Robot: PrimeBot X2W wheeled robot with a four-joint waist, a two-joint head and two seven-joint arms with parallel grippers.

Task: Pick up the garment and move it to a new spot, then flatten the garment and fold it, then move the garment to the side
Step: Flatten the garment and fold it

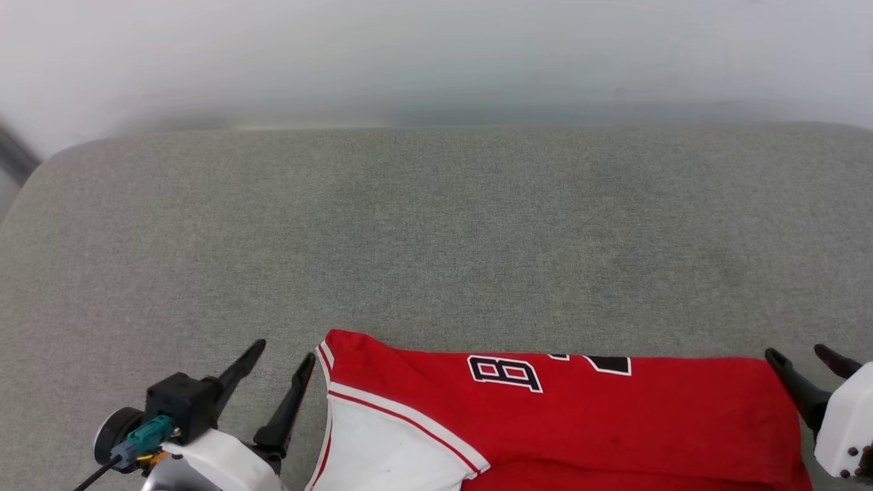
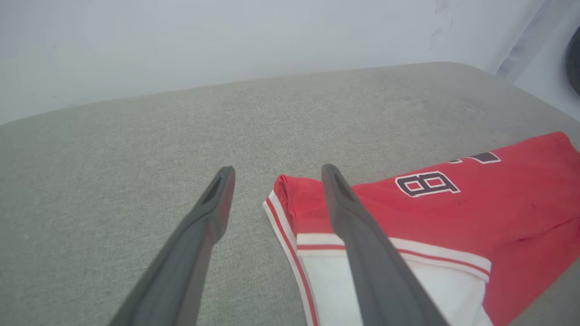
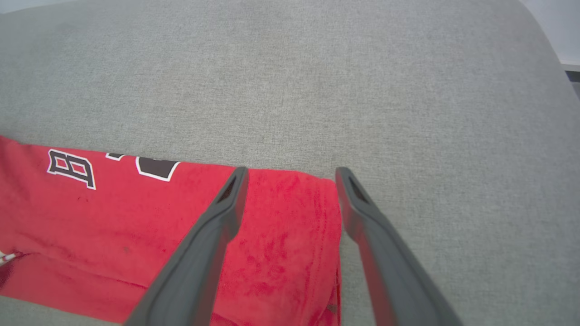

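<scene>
Both pincers sit at the bottom of the head view, released and empty. The left pincer (image 1: 284, 351) is at lower left and the right pincer (image 1: 796, 352) at lower right. Between them the garment (image 1: 614, 423) lies flat along the bottom edge, red with a white sleeve toward lower left and black-and-white lettering at its far edge. In the left wrist view, the spread fingers (image 2: 217, 213) straddle the striped corner. In the right wrist view, the fingers (image 3: 226, 213) straddle the red edge. Beyond stretches a grey cushioned surface (image 1: 436, 239), then a pale wall (image 1: 436, 54).
</scene>
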